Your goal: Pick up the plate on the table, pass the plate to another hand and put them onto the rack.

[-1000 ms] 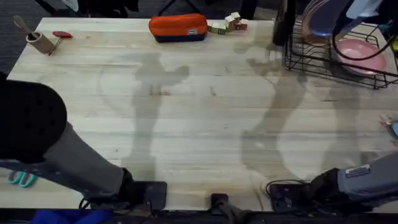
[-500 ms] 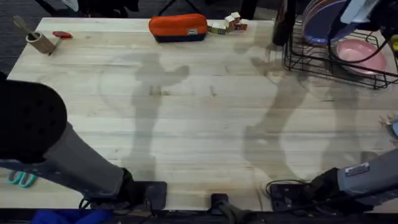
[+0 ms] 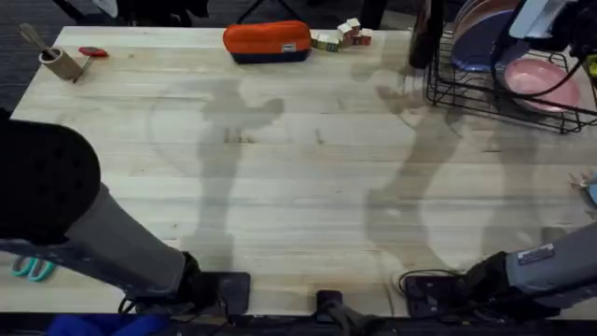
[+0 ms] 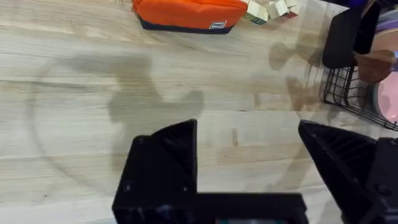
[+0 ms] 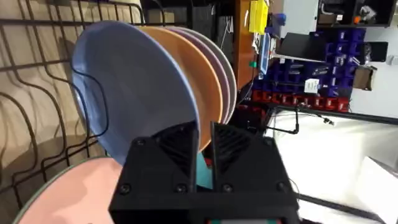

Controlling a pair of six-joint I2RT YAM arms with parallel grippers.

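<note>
The light-blue plate point(image 3: 476, 42) stands upright in the black wire rack point(image 3: 466, 98) at the table's point(image 3: 298, 187) far right corner. My right gripper point(image 3: 539, 19) hangs over the rack. In the right wrist view its fingers point(image 5: 202, 155) are just opening at the plate's point(image 5: 137, 81) rim, with an orange plate point(image 5: 196, 74) and a lavender one close behind it. My left gripper point(image 4: 249, 168) is open above bare wood, with nothing between its fingers. The left arm point(image 3: 47, 187) looms large and dark at the lower left.
A pink plate point(image 3: 536, 82) lies flat in the rack's right part. Along the far edge sit an orange pouch point(image 3: 267, 41), small blocks point(image 3: 340, 35), a dark bottle point(image 3: 424, 33) and a cardboard cup with a spoon point(image 3: 58, 61). Teal scissors point(image 3: 33, 269) lie at the near left.
The right gripper has lowered the light-blue plate a little deeper into the rack. The left arm has not moved.
</note>
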